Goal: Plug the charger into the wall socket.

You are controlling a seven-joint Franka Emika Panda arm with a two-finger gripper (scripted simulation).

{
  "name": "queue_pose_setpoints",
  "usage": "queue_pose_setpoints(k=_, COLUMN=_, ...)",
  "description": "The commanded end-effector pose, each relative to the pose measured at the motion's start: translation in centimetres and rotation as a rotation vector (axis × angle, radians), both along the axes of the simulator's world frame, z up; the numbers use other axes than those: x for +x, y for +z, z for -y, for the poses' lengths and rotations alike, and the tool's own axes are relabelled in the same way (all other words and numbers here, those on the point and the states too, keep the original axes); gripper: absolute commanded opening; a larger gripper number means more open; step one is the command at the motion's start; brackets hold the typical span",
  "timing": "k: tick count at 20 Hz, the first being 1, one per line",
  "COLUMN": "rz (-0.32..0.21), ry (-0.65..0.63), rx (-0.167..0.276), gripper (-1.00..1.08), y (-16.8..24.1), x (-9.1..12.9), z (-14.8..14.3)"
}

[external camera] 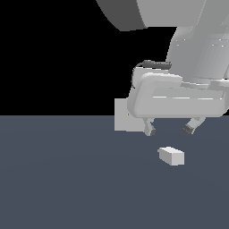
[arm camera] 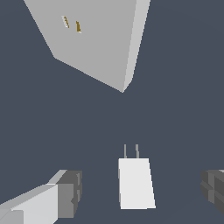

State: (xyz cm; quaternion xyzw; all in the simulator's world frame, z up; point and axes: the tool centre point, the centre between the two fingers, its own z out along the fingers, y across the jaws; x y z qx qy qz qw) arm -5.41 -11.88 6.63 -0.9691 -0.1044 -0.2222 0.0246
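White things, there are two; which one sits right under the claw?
The charger, the little block with two thin prongs, lying between the open claw's fingers. The wall socket is the big slab.

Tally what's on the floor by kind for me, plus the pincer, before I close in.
Charger: 1, small white block with two thin prongs, lying on the floor between the open fingers
Wall socket: 1, white slab with two small slots
Pincer: 1, open, above the charger
Total: 3

A flat dark blue-grey floor [external camera: 67, 179] carried the small white charger [external camera: 171, 155] and, well apart, the upright wall socket [external camera: 120, 120].
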Motion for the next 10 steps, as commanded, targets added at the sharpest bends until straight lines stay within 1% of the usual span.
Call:
queue_pose_setpoints(k=1, rz=0.009, ry=0.007, rx=0.001, gripper=1.0, y=-0.19, x=0.02, z=0.12)
queue_pose_setpoints(k=10, rz=0.011, ry=0.008, rx=0.002, gripper=1.0, y=-0.73, x=-0.04, z=0.24)
